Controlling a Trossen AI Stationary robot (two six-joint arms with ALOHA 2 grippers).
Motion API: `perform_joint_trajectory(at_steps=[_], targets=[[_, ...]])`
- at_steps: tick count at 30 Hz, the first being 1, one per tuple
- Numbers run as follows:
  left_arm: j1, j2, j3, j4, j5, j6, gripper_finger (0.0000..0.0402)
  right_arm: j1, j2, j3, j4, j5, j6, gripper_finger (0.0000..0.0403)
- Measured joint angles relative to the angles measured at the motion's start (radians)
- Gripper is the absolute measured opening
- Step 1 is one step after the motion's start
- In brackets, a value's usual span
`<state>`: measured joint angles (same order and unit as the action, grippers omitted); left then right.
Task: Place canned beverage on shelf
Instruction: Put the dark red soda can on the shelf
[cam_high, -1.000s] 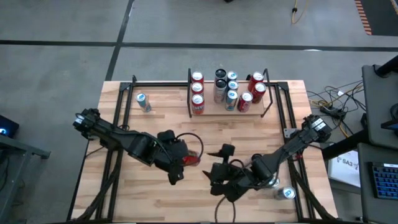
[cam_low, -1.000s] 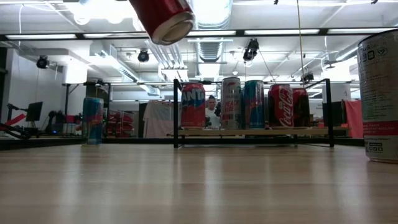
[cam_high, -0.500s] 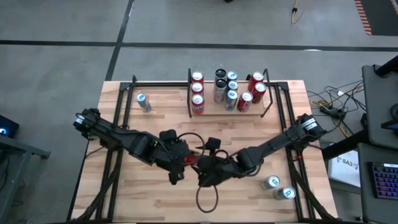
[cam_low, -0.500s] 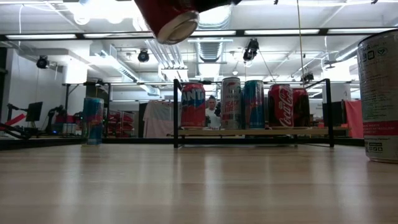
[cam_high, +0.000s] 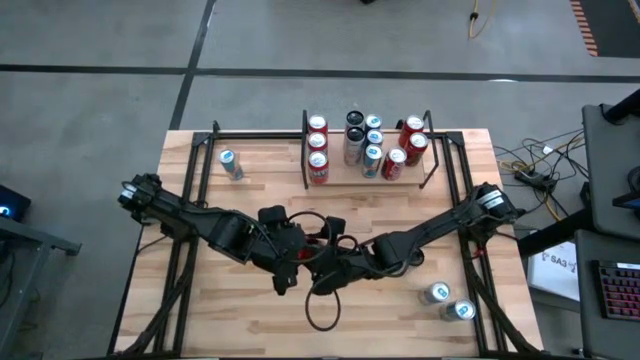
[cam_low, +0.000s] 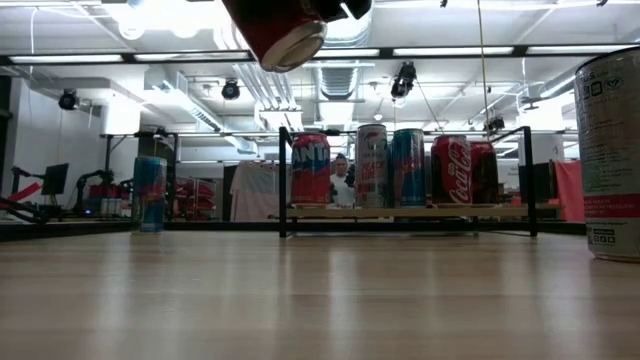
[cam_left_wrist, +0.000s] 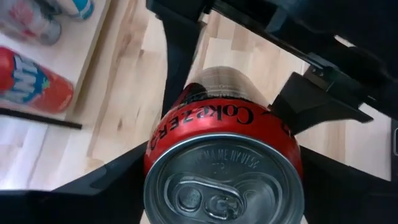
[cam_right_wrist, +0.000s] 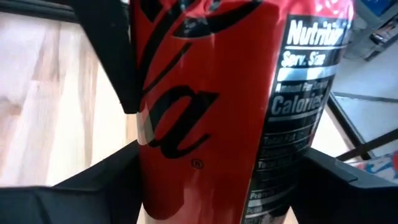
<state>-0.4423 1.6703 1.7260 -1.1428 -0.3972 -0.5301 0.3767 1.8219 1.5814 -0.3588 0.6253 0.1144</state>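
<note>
Both grippers meet at a red can (cam_high: 312, 254) raised above the table (cam_high: 220, 320) near its middle, in front of the shelf (cam_high: 340, 178). The left gripper (cam_high: 296, 256) holds the can: in its wrist view a dark finger (cam_left_wrist: 99, 180) lies against each side of the can body, with the top and pull tab facing the camera. The right gripper (cam_high: 325, 262) has also taken the can between its jaws; in its wrist view the can fills the gap, a finger (cam_right_wrist: 93, 183) at either side, but whether these press on the can or only flank it cannot be told. From table height the can (cam_low: 282, 28) hangs tilted, base turned down toward the camera, clear of the wood. The shelf stands at the far edge of the table and carries several upright cans (cam_high: 371, 145). One blue can (cam_high: 230, 164) stands alone left of the shelf; two silver cans (cam_high: 447, 300) stand near the front right corner.
</note>
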Motion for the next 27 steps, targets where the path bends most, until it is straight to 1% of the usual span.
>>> perform_joint_trajectory(at_steps=[3,6,12,14,16,19,21,24,27], targets=[[-0.001,0.0,0.0,0.006,0.0,0.052,0.0345,0.0,-0.012,0.0,-0.049,-0.008,-0.024,0.0289],[-0.004,0.0,0.0,0.005,-0.043,0.106,0.0361,0.0,-0.032,-0.001,-0.134,-0.012,0.0,0.0289],[-0.006,-0.019,0.0,0.001,-0.126,0.221,0.0361,0.0,-0.115,-0.006,-0.344,0.004,0.09,0.0289],[-0.008,-0.027,0.0,0.001,-0.161,0.252,0.0359,0.005,-0.151,-0.029,-0.376,0.006,0.108,0.0289],[-0.01,-0.035,0.0,0.006,-0.203,0.282,0.0358,0.014,-0.193,-0.067,-0.372,0.014,0.111,0.0289],[-0.027,-0.053,-0.013,0.036,-0.279,0.344,0.0356,0.035,-0.277,-0.145,-0.343,0.047,0.122,0.0289],[-0.038,-0.071,-0.039,0.085,-0.298,0.39,0.0356,0.051,-0.341,-0.219,-0.271,0.075,0.121,0.0289],[-0.042,-0.099,-0.096,0.175,-0.291,0.449,0.0356,0.069,-0.44,-0.359,-0.092,0.083,0.073,0.0289],[-0.04,-0.135,-0.184,0.332,-0.274,0.528,0.0356,0.072,-0.53,-0.498,0.132,0.064,-0.014,0.0289]])
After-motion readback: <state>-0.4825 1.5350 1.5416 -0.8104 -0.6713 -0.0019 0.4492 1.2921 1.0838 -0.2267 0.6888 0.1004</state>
